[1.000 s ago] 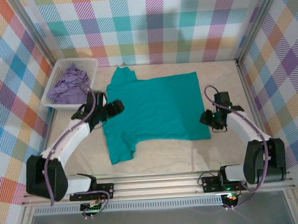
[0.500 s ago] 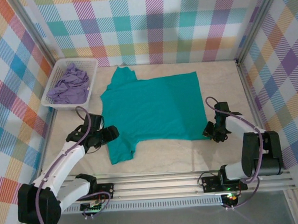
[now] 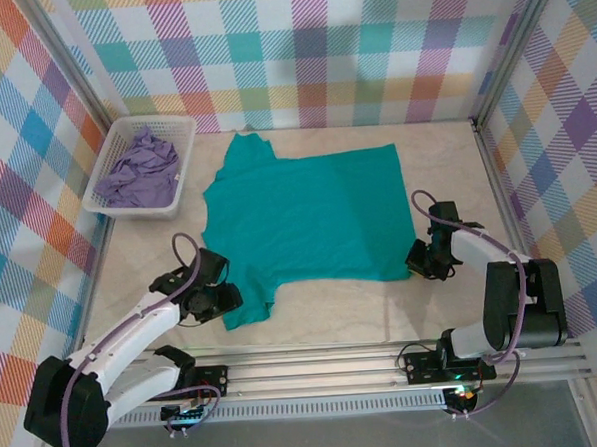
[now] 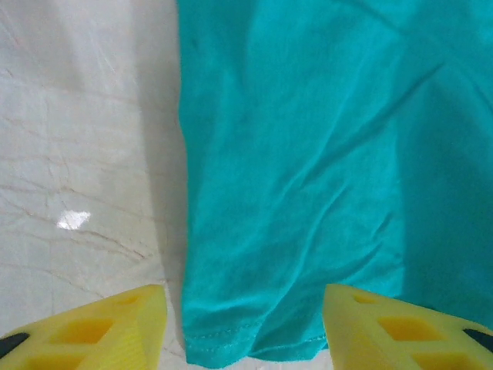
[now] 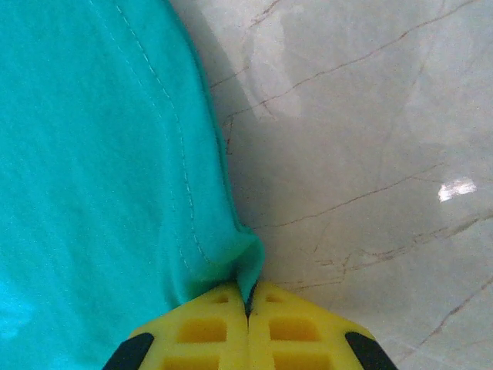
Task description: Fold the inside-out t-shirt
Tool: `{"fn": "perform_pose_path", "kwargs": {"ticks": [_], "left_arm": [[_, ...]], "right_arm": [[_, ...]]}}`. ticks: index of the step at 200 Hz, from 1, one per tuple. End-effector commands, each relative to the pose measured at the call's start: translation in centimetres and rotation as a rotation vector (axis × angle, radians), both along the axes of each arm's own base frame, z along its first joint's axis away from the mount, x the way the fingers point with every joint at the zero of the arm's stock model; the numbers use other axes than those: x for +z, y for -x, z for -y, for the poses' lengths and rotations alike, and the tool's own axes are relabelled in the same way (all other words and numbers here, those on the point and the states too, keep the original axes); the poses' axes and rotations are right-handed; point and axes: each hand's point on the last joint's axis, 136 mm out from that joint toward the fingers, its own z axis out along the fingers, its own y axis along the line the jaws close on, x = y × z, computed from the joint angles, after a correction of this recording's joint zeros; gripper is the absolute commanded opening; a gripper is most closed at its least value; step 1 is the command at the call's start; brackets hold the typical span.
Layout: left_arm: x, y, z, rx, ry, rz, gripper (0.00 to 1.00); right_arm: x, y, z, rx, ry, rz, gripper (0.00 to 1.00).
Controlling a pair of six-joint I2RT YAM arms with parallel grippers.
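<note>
The teal inside-out t-shirt [image 3: 308,218] lies spread flat in the middle of the table, one sleeve pointing toward the near edge at the left. My left gripper [image 3: 222,300] hovers over that sleeve's end. In the left wrist view the gripper [image 4: 246,339] is open, with a yellow finger [image 4: 100,331] on each side of the stitched sleeve hem [image 4: 231,339]. My right gripper [image 3: 418,262] sits at the shirt's near right corner. In the right wrist view it [image 5: 248,297] is shut, pinching a raised fold of the hem edge of the t-shirt [image 5: 92,154].
A white basket [image 3: 153,121] at the back left holds a crumpled lavender garment [image 3: 136,172]. Plaid walls close in the table on three sides. A metal rail [image 3: 316,368] runs along the near edge, with bare marble-look tabletop [image 3: 446,176] to the shirt's right.
My left arm has travelled down the shirt's left edge to the near sleeve, and its jaws have narrowed. My right gripper moved to the near right corner and closed on the hem.
</note>
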Motion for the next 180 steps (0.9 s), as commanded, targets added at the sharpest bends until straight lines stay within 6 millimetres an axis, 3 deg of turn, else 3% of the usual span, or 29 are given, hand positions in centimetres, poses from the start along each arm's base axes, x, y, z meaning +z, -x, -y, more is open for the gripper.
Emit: {"fn": "perform_pose_path", "kwargs": {"ticks": [1, 66, 126, 154, 180], "left_arm": [[-1.4, 2.2, -1.3, 0.036, -0.067, -0.064, 0.55], [-3.4, 2.2, 0.9, -0.026, -0.013, -0.103, 0.40], [-4.8, 2.6, 0.2, -0.041, -0.068, -0.129, 0.18], [-4.7, 2.0, 0.6, -0.040, -0.045, -0.097, 0.00], [-3.0, 1.3, 0.4, -0.044, -0.058, -0.050, 0.00]], "right_arm": [[0.8, -0.5, -0.4, 0.028, -0.016, 0.031, 0.04], [1.2, -0.5, -0.6, 0.035, -0.022, 0.046, 0.03], [1.7, -0.7, -0.4, 0.038, -0.016, 0.064, 0.03], [1.9, -0.9, -0.4, 0.043, -0.013, 0.073, 0.03], [2.2, -0.7, -0.5, 0.059, -0.016, 0.073, 0.03]]}}
